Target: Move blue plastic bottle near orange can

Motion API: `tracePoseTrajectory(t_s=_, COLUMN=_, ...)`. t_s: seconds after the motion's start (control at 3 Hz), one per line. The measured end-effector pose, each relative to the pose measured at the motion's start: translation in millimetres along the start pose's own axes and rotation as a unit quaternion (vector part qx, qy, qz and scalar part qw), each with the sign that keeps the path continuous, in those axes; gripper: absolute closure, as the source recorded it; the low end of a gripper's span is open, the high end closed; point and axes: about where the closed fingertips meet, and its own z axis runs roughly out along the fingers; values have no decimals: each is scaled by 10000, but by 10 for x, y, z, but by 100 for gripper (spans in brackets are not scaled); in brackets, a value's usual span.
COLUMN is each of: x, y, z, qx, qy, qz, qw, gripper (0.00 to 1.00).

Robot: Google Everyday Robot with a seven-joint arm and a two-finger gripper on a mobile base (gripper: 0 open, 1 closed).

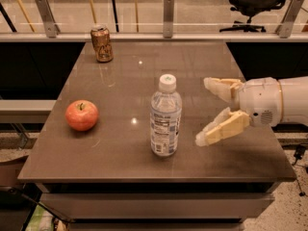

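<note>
On the near part of the tabletop [202, 61] the blue plastic bottle [165, 117] stands upright with its white cap on. Near it on the right the gripper [203, 111] hovers with its fingers [224, 127] wide apart, not touching the bottle. A little farther, at the left, lies a red apple [82, 115], and the orange can [101, 44] stands upright at the far left corner, well apart from the bottle.

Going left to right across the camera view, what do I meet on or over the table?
apple → orange can → blue plastic bottle → end effector, open, hovering just right of the bottle.
</note>
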Motion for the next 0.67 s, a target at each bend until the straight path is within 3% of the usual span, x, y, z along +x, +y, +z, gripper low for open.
tracePoseTrajectory(t_s=0.67, x=-50, y=188, z=239, qx=735, qy=237, qz=259, qw=9967, gripper=0)
